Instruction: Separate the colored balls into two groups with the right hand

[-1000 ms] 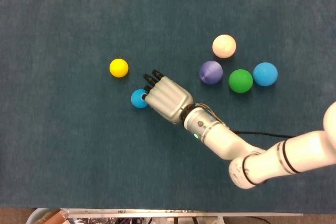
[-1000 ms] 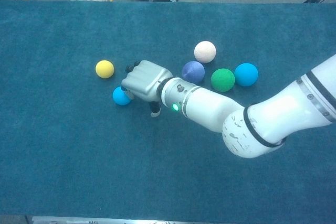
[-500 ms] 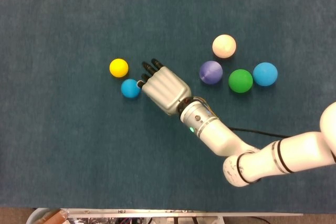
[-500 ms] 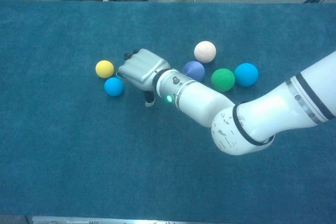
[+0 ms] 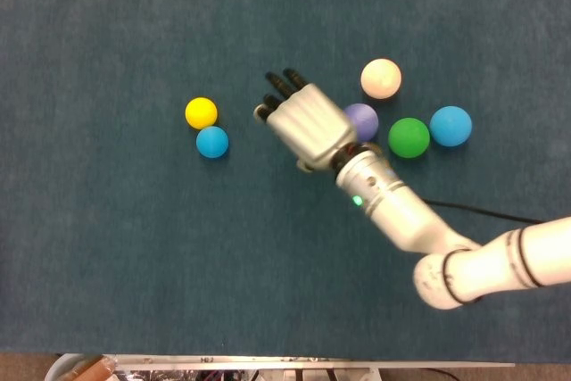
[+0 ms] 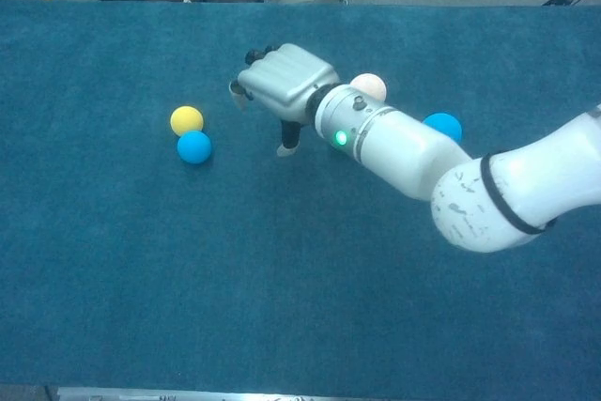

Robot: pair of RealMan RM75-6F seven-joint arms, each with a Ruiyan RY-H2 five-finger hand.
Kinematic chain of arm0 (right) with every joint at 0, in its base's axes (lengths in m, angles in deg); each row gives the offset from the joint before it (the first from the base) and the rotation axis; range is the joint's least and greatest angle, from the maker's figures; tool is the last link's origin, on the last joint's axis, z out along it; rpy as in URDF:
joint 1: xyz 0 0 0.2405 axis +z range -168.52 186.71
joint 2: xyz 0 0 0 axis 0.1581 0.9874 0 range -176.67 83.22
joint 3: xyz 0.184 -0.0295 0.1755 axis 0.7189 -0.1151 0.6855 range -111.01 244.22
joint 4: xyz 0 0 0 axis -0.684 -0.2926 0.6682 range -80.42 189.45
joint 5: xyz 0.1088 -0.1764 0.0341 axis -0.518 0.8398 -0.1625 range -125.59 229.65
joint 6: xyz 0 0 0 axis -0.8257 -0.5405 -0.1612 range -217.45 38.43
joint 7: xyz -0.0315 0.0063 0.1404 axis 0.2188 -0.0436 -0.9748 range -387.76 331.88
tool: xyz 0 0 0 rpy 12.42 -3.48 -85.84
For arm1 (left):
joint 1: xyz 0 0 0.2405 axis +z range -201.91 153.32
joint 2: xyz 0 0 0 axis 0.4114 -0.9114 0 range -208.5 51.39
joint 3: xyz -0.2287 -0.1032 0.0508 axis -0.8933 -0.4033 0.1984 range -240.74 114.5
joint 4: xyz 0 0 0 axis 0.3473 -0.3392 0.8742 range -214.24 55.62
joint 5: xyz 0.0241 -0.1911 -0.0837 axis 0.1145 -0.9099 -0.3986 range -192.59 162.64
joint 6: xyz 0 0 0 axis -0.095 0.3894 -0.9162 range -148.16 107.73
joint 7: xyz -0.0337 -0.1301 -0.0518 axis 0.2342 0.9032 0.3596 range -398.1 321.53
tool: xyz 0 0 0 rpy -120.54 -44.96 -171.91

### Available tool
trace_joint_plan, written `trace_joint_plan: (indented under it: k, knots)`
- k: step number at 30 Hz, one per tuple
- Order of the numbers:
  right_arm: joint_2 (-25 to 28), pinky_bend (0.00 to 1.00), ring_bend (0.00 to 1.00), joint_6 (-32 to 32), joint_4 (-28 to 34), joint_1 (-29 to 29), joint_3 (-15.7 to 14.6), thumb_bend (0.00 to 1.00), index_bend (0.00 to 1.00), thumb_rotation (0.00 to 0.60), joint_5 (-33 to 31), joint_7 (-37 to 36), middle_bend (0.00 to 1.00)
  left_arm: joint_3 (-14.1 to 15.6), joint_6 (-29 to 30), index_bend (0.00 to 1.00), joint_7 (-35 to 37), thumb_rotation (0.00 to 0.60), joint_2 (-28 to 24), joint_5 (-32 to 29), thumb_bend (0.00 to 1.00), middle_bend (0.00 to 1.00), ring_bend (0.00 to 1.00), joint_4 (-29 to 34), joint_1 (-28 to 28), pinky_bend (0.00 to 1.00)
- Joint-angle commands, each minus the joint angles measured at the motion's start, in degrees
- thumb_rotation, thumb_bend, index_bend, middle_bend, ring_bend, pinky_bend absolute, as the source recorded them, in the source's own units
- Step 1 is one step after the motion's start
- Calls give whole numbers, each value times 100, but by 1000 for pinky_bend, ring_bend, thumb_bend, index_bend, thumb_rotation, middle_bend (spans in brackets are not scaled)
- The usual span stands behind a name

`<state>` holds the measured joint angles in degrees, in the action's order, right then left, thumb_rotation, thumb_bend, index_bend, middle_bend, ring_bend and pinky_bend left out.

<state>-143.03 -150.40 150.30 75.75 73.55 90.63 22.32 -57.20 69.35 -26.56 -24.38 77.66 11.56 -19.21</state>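
Right arm: reached from the near right corner diagonally over the blue table (image 5: pixel 107 265), forearm raised.
Right hand (image 5: pixel 308 122): hovered back-up, fingers (image 5: pixel 284 82) curled in, holding nothing.
Left group: blue ball (image 5: pixel 212 142) touched the yellow ball (image 5: pixel 202 112), well apart from the hand.
Right group: purple ball (image 5: pixel 364 119) partly under the wrist, then green ball (image 5: pixel 409 137), light-blue ball (image 5: pixel 451 126); cream ball (image 5: pixel 381 78) farthest.
Left hand: unseen.
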Motion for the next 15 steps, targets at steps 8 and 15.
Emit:
trace_joint_plan:
  k: [8, 15]
  knots:
    - [1625, 123, 80, -814, 1256, -1055, -360, 73, 324, 600, 736, -768, 318, -196, -120, 316, -55, 600, 59, -93, 443, 212, 208, -5, -203, 181]
    - [2608, 123, 80, -1578, 1873, -2055, -898, 74, 324, 600, 1755, -1437, 318, -361, -382, 314, -164, 600, 125, -249, 443, 212, 208, 83, -439, 181]
